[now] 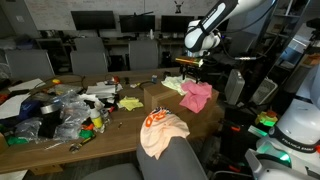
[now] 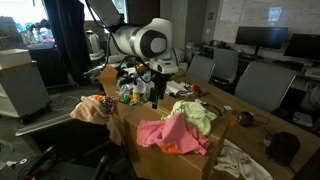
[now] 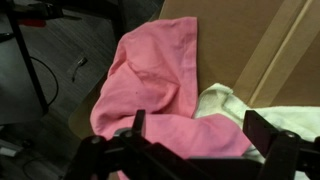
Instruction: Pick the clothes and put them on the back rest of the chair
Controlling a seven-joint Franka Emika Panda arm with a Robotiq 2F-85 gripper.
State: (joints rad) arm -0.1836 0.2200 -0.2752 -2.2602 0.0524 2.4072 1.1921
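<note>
While the hand (image 1: 190, 67) hangs open above the cardboard box (image 2: 150, 155), I record the task as partly done. One garment, an orange and white cloth (image 1: 162, 132), already lies draped over the backrest of the chair (image 1: 176, 163), which stands just beside the box. Two garments are not yet moved: a pink cloth (image 3: 150, 85) on top of the box, and a pale yellow cloth (image 3: 228, 106) touching it, also on the box top.

Hand state: the wrist view shows both fingers (image 3: 137, 126) spread wide, with nothing between them, directly over the pink cloth and apart from it. I judge the step in hand to be the descent for a grasp.

Edges: the pink cloth spills over one edge of the box toward the floor, so a bunched fold near the box top looks the safer hold. The closed cardboard flaps lie flat and meet at a seam just beside the yellow cloth.

Room: the air between box and chair looks open. Loose clutter (image 1: 70, 112) covers the bench (image 1: 50, 152) near the box, so I would lift clear before swinging across.
</note>
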